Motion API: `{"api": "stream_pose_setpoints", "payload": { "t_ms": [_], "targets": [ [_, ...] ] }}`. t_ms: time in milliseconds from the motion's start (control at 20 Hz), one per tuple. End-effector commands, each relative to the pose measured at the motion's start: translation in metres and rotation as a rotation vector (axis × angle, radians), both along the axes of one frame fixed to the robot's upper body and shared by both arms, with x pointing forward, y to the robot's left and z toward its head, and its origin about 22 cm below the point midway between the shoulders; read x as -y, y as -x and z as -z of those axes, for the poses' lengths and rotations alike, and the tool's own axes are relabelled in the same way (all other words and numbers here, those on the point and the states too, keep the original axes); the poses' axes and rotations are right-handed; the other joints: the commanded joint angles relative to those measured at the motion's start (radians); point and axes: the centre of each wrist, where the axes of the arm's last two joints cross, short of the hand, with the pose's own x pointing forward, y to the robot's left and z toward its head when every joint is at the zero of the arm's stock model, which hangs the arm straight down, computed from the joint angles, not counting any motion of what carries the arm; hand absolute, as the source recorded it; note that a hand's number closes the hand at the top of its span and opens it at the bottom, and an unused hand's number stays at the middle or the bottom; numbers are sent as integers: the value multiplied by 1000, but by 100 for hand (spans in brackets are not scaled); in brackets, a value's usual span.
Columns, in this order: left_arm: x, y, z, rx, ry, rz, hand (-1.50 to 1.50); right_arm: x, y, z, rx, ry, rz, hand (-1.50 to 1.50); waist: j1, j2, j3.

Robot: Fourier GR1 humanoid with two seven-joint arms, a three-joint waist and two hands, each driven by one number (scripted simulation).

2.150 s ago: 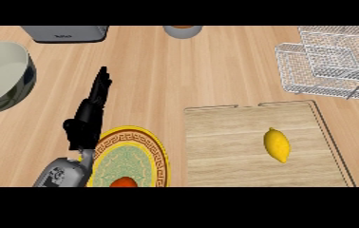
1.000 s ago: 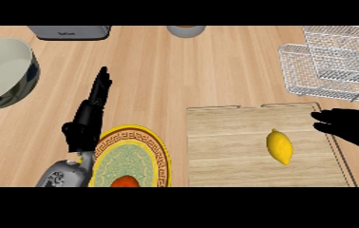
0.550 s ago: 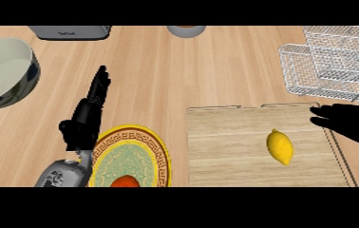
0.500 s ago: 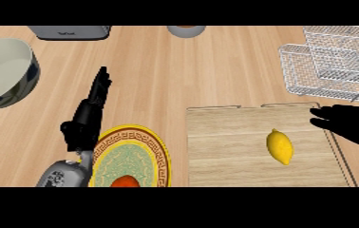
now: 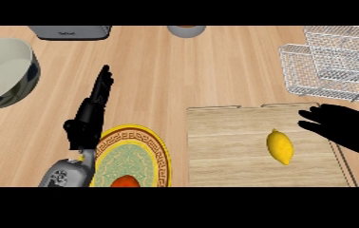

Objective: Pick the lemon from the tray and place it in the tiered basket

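A yellow lemon (image 5: 279, 146) lies on the wooden tray (image 5: 224, 146) at the lower right. My right hand (image 5: 336, 126) comes in from the right edge, fingers spread and straight, just right of and slightly above the lemon, apart from it. The white wire tiered basket (image 5: 324, 63) stands at the upper right, beyond the tray. My left hand (image 5: 92, 109) rests open at the left, fingers pointing up the counter, holding nothing.
A yellow patterned plate (image 5: 133, 158) with a red fruit (image 5: 125, 182) sits beside my left forearm. A grey-green bowl (image 5: 14, 75) is at the left edge. A grey appliance (image 5: 69, 31) and a small cup (image 5: 186, 30) stand along the back.
My right hand came into view from the right edge and has moved left over the tray toward the lemon. The left hand and the lemon have stayed put.
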Motion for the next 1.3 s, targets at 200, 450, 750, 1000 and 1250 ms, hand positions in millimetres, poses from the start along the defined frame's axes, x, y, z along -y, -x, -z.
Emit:
{"api": "stream_pose_setpoints", "payload": {
  "t_ms": [200, 450, 750, 1000, 1250],
  "targets": [
    [3, -7, -7, -7, 6, -14, 0, 17, -11, 31, 52, 17, -8, -150, -3, 0, -1],
    [-13, -8, 1, 4, -7, -29, 0, 6, -15, 36, 46, 12, 63, -150, -1, 0, -1],
    [8, -9, 1, 0, -4, -13, 0, 22, -25, 65, -34, 18, 53, -150, -2, 1, -1],
    [13, 8, 8, 7, 0, -1, 0, 21, -27, 62, -37, -12, 30, -150, 0, -1, -1],
    [5, 6, 7, 1, -5, -3, 0, 11, -34, 72, -44, -8, 9, -150, -1, 0, -1]
  ]
}}
